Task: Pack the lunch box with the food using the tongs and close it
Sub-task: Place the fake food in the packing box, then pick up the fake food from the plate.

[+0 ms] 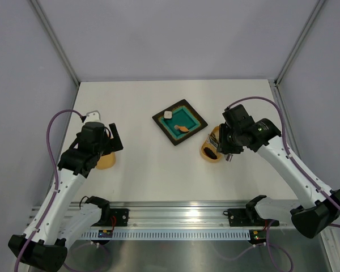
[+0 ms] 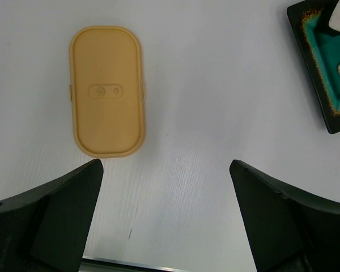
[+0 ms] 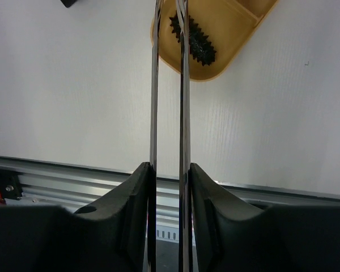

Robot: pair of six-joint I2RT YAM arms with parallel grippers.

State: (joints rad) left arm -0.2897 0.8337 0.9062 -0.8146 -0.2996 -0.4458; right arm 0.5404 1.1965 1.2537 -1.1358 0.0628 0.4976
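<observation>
My right gripper (image 3: pixel 169 170) is shut on the silver tongs (image 3: pixel 153 85), whose two arms run up between the fingers with a narrow gap between them. The arms reach over the yellow-orange lunch box (image 3: pixel 226 31), where a dark spiky food piece (image 3: pixel 197 42) lies in the near compartment. The tongs' tips leave the wrist view at its top. From above, the lunch box (image 1: pixel 207 152) sits under the right gripper (image 1: pixel 225 148). A white cube (image 1: pixel 168 114) and an orange slice (image 1: pixel 183 128) lie on the teal plate (image 1: pixel 194 115). My left gripper (image 2: pixel 165 170) hangs open just short of the lid (image 2: pixel 106 90).
The lid (image 1: pixel 106 161) lies at the left, partly under the left arm. An aluminium rail (image 1: pixel 175 214) runs along the near table edge. A small white bracket (image 1: pixel 92 113) sits on the left gripper's wrist. The plate's corner (image 2: pixel 323 85) shows at the left wrist view's right edge.
</observation>
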